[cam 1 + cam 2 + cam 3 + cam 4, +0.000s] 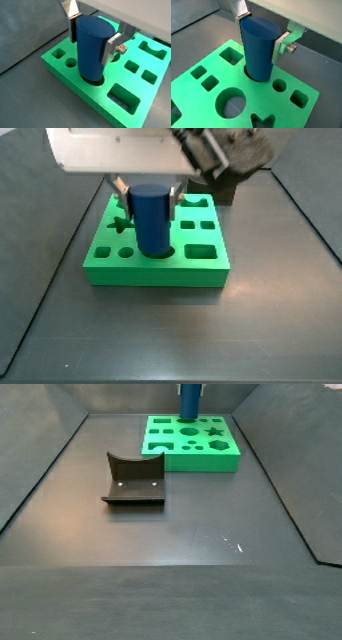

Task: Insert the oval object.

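The oval object, a tall dark blue smooth peg, is held upright with its lower end just above a hole of the green block. My gripper is shut on its upper part, one silver finger on each side. Both also show in a wrist view, the peg between my gripper's plates above the block. In a side view the peg hangs over the hole near the block's edge under my gripper. In a side view the peg, the block and a dark fixture show.
The green block has several other shaped holes, all empty, among them a large rectangle and a large round one. The dark fixture stands on the grey floor apart from the block. Raised walls edge the floor.
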Available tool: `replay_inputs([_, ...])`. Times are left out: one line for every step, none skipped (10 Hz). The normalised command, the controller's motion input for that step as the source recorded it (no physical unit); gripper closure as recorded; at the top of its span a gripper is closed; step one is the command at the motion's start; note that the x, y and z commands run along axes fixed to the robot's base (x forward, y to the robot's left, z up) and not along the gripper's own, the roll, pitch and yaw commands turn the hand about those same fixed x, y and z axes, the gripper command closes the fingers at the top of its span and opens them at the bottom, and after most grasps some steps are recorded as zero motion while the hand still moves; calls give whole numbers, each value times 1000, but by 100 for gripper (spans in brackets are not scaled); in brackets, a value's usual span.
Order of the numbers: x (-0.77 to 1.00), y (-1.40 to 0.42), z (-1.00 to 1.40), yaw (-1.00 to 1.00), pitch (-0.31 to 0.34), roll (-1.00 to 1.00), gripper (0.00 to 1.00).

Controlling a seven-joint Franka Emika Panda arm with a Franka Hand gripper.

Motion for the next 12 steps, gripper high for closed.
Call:
replay_inputs([200, -54, -586, 0, -91, 0, 100])
replay_inputs([429, 0, -469, 0, 0, 76, 100])
replay_inputs([509, 0, -440, 0, 0, 83, 100])
replay_inputs([460, 0, -477, 0, 0, 93, 100])
replay_inputs([51, 0, -617, 0, -176, 133, 100])
replay_inputs([0, -6, -743, 0, -234, 107, 100])
replay_inputs([0, -31, -814, -6, -199, 100, 100])
replay_inputs([51, -23, -869, -9, -164, 94, 100])
replay_inputs([109, -100, -946, -11, -124, 101, 100])
replay_inputs([169, -114, -1000, -14, -66, 34, 100])
replay_inputs([114, -74, -974, 0, -79, 0, 100])
replay_inputs([20, 83, 0, -3, 0, -99, 100])
